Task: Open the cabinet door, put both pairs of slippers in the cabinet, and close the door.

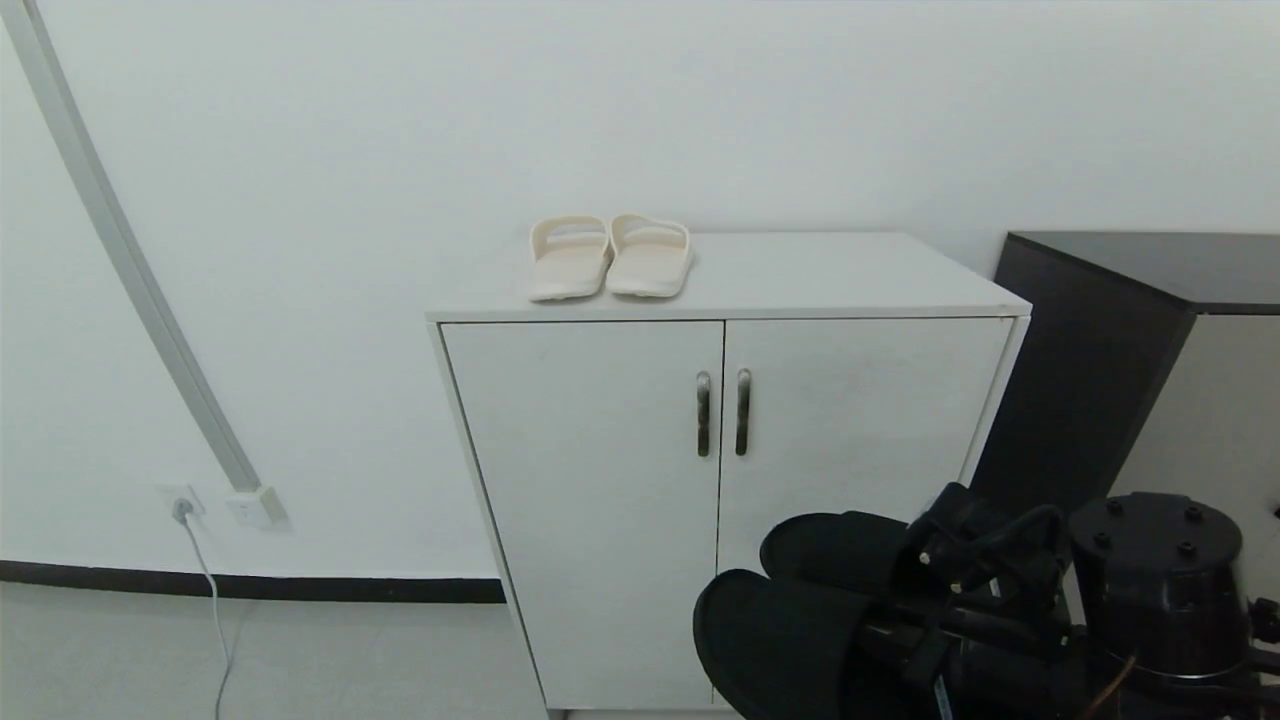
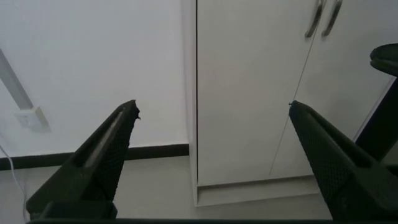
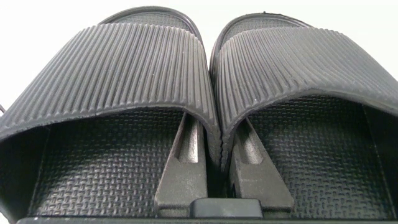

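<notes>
We see the white cabinet (image 1: 600, 500) dead centre against the wall. Both doors are shut, with the two handles (image 1: 703, 413) side by side at the middle seam. A dark cabinet (image 1: 1090, 380) stands just beside it at 3 o'clock.

The black slippers (image 1: 800, 620) are at 5 o'clock in the head view, in front of the lower right door. They sit side by side in the right pincer (image 3: 217, 168). Its fingers (image 3: 183, 162) go one inside each slipper, clamped on the two inner side walls pressed together.

The cream slippers (image 1: 610, 257) sit as a pair on the cabinet top, toward its 9 o'clock end, touching each other.

The left pincer (image 2: 212, 107) is spread wide with nothing in it, facing the cabinet's lower 9 o'clock edge near the floor.

A wall socket (image 1: 182, 505) with a cable plugged in is at 8 o'clock of the cabinet.
</notes>
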